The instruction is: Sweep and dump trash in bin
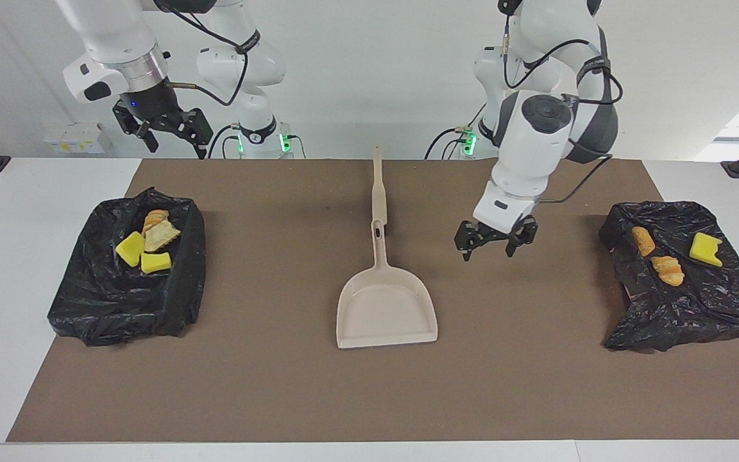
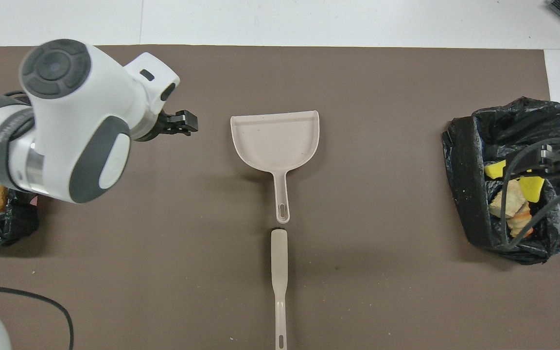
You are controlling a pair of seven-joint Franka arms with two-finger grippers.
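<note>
Across facing view: left gripper (image 1: 496,242) hung open, empty, over mat (image 1: 280,398) between dustpan (image 1: 387,312) and bag (image 1: 684,282) at left arm's end. Right gripper (image 1: 165,128) waited open, empty. Risk: three trash scraps (image 1: 668,269), yellow and tan, lay atop crumpled bag, could slide off.

Overhead view: four scraps (image 2: 511,199) sat inside bin (image 2: 508,180) at right arm's end; brush (image 2: 279,282) just nearer robots than dustpan handle.

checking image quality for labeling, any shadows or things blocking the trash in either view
Facing view: soft shadows beside both black bags, all scraps visible. Overhead view: the left arm covers most of one bag; cables cross the scraps in the other.
</note>
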